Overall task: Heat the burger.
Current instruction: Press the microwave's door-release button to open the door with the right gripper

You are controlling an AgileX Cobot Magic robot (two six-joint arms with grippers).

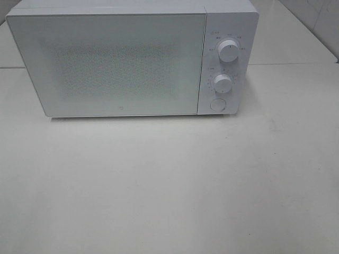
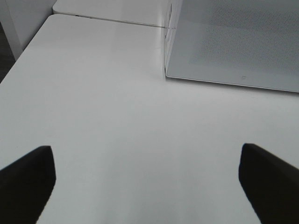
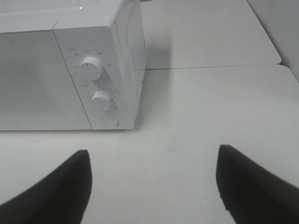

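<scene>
Inside of microwave (image 1: 122,58) hidden behind dotted door (image 1: 106,63); contents cannot tell. Print around upper knob (image 1: 228,52) and lower knob (image 1: 223,83) too small to read. Ahead of left pincer (image 2: 145,156), microwave cut by view edge, only door corner showing. Ahead of right pincer (image 3: 154,153), door's far half cut off. Fingers (image 2: 28,184) of both pincers cut at view edge, only tips showing.

A white tabletop (image 1: 169,185), seamed where sections meet, lies under soft even light beside a pale wall (image 1: 324,16).
</scene>
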